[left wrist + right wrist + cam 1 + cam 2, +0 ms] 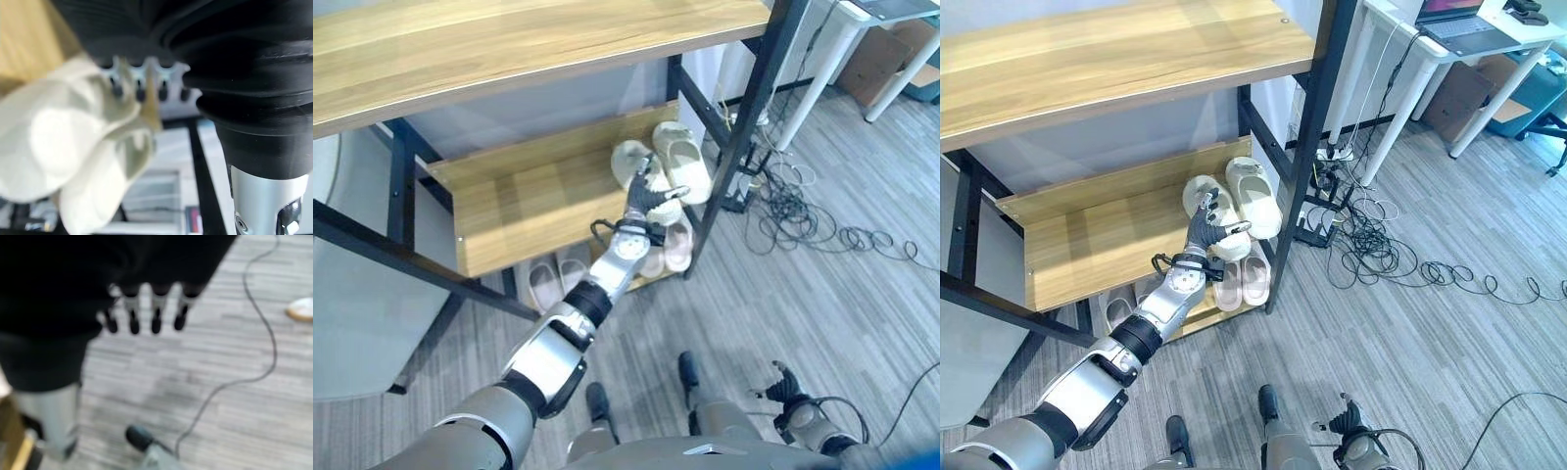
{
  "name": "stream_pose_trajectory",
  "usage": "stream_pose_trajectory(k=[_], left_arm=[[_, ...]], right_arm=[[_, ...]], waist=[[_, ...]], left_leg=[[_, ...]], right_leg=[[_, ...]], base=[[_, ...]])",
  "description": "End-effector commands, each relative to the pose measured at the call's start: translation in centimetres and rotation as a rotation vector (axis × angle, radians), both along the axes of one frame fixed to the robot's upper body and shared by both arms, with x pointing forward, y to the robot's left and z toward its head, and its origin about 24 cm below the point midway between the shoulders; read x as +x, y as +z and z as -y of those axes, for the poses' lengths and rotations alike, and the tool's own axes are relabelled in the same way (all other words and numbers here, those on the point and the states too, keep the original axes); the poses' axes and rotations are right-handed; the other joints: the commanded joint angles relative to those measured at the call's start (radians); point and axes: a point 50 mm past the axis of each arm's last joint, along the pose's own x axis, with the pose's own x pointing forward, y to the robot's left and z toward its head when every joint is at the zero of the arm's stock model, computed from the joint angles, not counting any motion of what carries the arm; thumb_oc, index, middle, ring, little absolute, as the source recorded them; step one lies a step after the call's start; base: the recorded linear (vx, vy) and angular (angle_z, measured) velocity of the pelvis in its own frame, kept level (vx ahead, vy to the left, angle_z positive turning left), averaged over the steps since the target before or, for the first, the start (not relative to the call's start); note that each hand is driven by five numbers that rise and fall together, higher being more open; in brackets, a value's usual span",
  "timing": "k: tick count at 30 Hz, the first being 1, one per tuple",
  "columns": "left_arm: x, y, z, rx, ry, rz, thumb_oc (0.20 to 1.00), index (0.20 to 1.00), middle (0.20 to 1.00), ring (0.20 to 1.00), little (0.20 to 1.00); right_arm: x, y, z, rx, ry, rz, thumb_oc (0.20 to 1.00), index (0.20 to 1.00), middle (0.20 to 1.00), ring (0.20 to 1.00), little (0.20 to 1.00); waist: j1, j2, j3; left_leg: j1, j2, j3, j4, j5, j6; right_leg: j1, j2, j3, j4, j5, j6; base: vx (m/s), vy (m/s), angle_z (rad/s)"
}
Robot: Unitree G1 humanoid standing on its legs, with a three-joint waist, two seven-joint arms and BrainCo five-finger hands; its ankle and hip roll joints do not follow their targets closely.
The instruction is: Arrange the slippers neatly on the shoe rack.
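- Left eye view, from its left side: the shoe rack [558,201] has a wide wooden top board, a wooden middle shelf and a black metal frame; a pale grey pair of slippers [558,279] sits low down under that shelf, toes away from the robot.
- Left hand [651,199] reaches over the right end of the middle shelf, its fingers spread over the near end of a cream slipper [634,164] (whether they truly grip it I cannot tell). That slipper lies with its long axis running from front to back of the shelf, tilted a little leftward at the far end.
- Just beside it, to its right, the second cream slipper [683,157] lies on the same shelf, long axis also front to back, nearly parallel and touching or almost touching the first.
- Below them, a pinkish pair [671,250] rests on the lowest level, by the right-hand post.
- Right hand [788,392] hangs low over the grey plank floor [822,304], fingers loosely extended and holding nothing; tangled cables [793,211] lie on the floor beyond the rack.
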Motion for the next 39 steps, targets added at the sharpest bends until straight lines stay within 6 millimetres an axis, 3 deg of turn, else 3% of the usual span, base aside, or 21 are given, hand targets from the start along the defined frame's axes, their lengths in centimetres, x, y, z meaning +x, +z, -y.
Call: stream_pose_trajectory(k=[1,8,12,15,16,17,20,29,34,35,36,37,39], left_arm=[[0.8,4.4,1.6,0.003,-0.085,0.174,1.0,1.0,1.0,1.0,1.0],[0.8,2.9,0.8,0.038,-0.058,0.128,1.0,1.0,1.0,1.0,1.0],[-0.1,3.5,-1.4,-0.021,-0.025,0.193,1.0,1.0,1.0,1.0,1.0],[-2.4,4.6,-4.0,-0.102,-0.043,0.306,1.0,1.0,1.0,1.0,1.0],[-2.5,4.6,-4.0,-0.101,-0.042,0.305,1.0,1.0,1.0,1.0,1.0],[-3.7,5.0,-5.9,-0.117,-0.02,0.351,1.0,1.0,1.0,1.0,1.0],[-5.1,4.5,-8.0,-0.085,0.014,0.366,1.0,1.0,1.0,1.0,1.0],[-4.8,1.4,-8.5,-0.109,0.095,0.231,1.0,1.0,1.0,1.0,1.0],[-7.7,-1.3,-11.0,-0.187,0.03,0.12,1.0,1.0,1.0,1.0,1.0],[-8.9,-1.9,-12.0,-0.177,0.015,0.099,1.0,1.0,1.0,1.0,1.0],[-10.8,-3.5,-13.3,-0.196,0.0,0.021,1.0,1.0,1.0,1.0,1.0],[-10.9,-3.6,-13.4,-0.197,0.0,0.02,1.0,1.0,1.0,1.0,1.0],[-13.7,-5.4,-15.1,-0.213,-0.049,-0.104,1.0,1.0,1.0,1.0,1.0]], right_arm=[[1.4,0.8,1.2,-0.022,-0.026,0.045,1.0,1.0,1.0,1.0,1.0],[1.0,0.6,1.2,-0.025,-0.032,0.028,1.0,1.0,1.0,1.0,1.0],[0.5,0.4,0.9,-0.002,-0.074,0.031,1.0,1.0,1.0,1.0,1.0],[0.4,0.3,0.8,0.019,-0.111,0.04,1.0,1.0,1.0,1.0,1.0],[0.3,0.3,0.7,0.019,-0.11,0.039,1.0,1.0,1.0,1.0,1.0],[0.2,0.2,0.7,0.018,-0.108,0.035,1.0,1.0,1.0,1.0,1.0],[0.0,0.1,0.8,0.028,-0.129,0.021,1.0,1.0,1.0,1.0,1.0],[-0.2,0.0,0.7,0.05,-0.142,0.021,1.0,1.0,1.0,1.0,1.0],[-1.0,-0.1,1.3,0.053,-0.194,0.002,1.0,1.0,1.0,1.0,1.0],[-2.5,-0.9,-0.3,0.082,-0.195,-0.026,1.0,1.0,1.0,1.0,1.0],[-4.4,-1.3,-0.3,0.088,-0.173,-0.07,1.0,1.0,1.0,1.0,1.0],[-4.4,-1.3,-0.3,0.088,-0.172,-0.071,1.0,1.0,1.0,1.0,1.0],[-5.9,-1.7,0.1,0.084,-0.187,-0.128,1.0,1.0,1.0,1.0,1.0]], waist=[[0.029,0.056,0.091],[0.035,0.057,0.09],[0.046,0.051,0.085],[0.07,0.05,0.079],[0.069,0.049,0.078],[0.083,0.049,0.075],[0.099,0.049,0.071],[0.103,0.039,0.061],[0.117,0.039,0.053],[0.118,0.043,0.051],[0.117,0.051,0.056],[0.117,0.05,0.055],[0.125,0.06,0.057]], left_leg=[[-0.043,0.007,-0.083,0.014,-0.015,0.007],[-0.052,0.004,-0.089,0.014,-0.013,0.01],[-0.046,0.002,-0.094,0.014,-0.015,0.012],[-0.037,-0.001,-0.1,0.014,-0.019,0.012],[-0.037,-0.001,-0.1,0.014,-0.019,0.012],[-0.031,-0.002,-0.102,0.014,-0.022,0.012],[-0.024,-0.005,-0.108,0.015,-0.026,0.013],[-0.023,-0.008,-0.118,0.014,-0.028,0.016],[-0.002,-0.013,-0.121,0.016,-0.03,0.018],[0.006,-0.014,-0.115,0.014,-0.033,0.02],[0.01,-0.014,-0.105,0.015,-0.036,0.019],[0.01,-0.014,-0.104,0.015,-0.036,0.019],[0.01,-0.015,-0.104,0.015,-0.034,0.019]], right_leg=[[-0.088,-0.009,-0.049,0.196,-0.183,0.03],[-0.094,-0.009,-0.054,0.194,-0.179,0.031],[-0.082,-0.013,-0.061,0.193,-0.181,0.031],[-0.062,-0.017,-0.066,0.19,-0.185,0.031],[-0.062,-0.017,-0.066,0.19,-0.185,0.031],[-0.051,-0.019,-0.068,0.188,-0.187,0.031],[-0.039,-0.02,-0.071,0.188,-0.192,0.031],[-0.029,-0.022,-0.089,0.18,-0.186,0.032],[-0.003,-0.025,-0.09,0.184,-0.188,0.038],[0.001,-0.025,-0.086,0.185,-0.187,0.041],[0.001,-0.024,-0.081,0.188,-0.186,0.044],[0.001,-0.024,-0.08,0.188,-0.186,0.044],[0.006,-0.024,-0.084,0.184,-0.183,0.045]], base=[[0.0,0.0,0.0],[0.0,0.002,0.02],[0.02,-0.005,0.04],[0.03,0.001,0.04],[0.04,0.002,0.03],[0.03,0.003,0.07],[0.02,0.019,0.13],[0.0,0.004,0.06],[0.02,0.009,-0.04],[0.01,0.075,-0.03],[0.01,0.075,0.01],[-0.02,0.056,0.07],[-0.02,0.017,-0.02]])
